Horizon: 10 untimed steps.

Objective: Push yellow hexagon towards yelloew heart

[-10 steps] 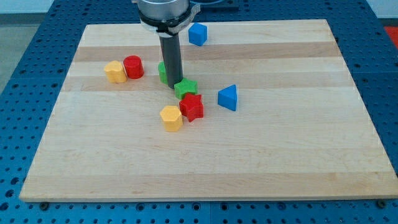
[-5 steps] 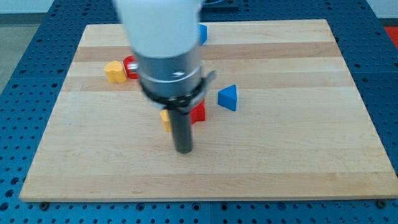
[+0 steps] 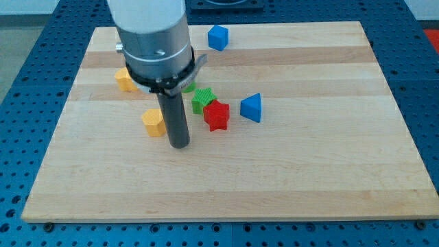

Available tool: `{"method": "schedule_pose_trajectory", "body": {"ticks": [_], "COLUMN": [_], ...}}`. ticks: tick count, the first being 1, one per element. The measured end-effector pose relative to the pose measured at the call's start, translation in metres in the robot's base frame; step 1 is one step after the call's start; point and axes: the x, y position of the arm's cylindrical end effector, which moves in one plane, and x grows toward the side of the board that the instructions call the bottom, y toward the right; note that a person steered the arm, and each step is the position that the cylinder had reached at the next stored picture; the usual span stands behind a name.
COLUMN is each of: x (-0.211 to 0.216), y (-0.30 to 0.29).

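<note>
The yellow hexagon (image 3: 153,122) lies left of the board's middle. My tip (image 3: 179,145) is on the board just right of it and slightly lower in the view, close to or touching it. The yellow heart (image 3: 124,79) lies further up and left, partly hidden by the arm's wide body. The red cylinder beside the heart is hidden behind the arm.
A green star (image 3: 202,99) and a red star (image 3: 216,115) sit together right of my rod. A blue triangle-like block (image 3: 252,108) lies further right. A blue cube (image 3: 217,37) is near the view's top edge. A green block is mostly hidden behind the arm.
My tip went from above the green star down below the yellow hexagon, then left. The yellow hexagon slid left and slightly up, away from the red star, nearer the yellow heart.
</note>
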Motion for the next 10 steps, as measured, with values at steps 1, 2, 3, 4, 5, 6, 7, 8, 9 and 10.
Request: {"method": "schedule_pose_trajectory", "body": {"ticks": [1, 2, 3, 4, 5, 6, 7, 8, 9, 10], "x": [0.002, 0.002, -0.001, -0.016, -0.036, -0.044, -0.048, -0.061, -0.084, -0.088], "y": [-0.002, -0.017, -0.022, -0.023, -0.033, -0.053, -0.069, -0.077, -0.078, -0.079]}}
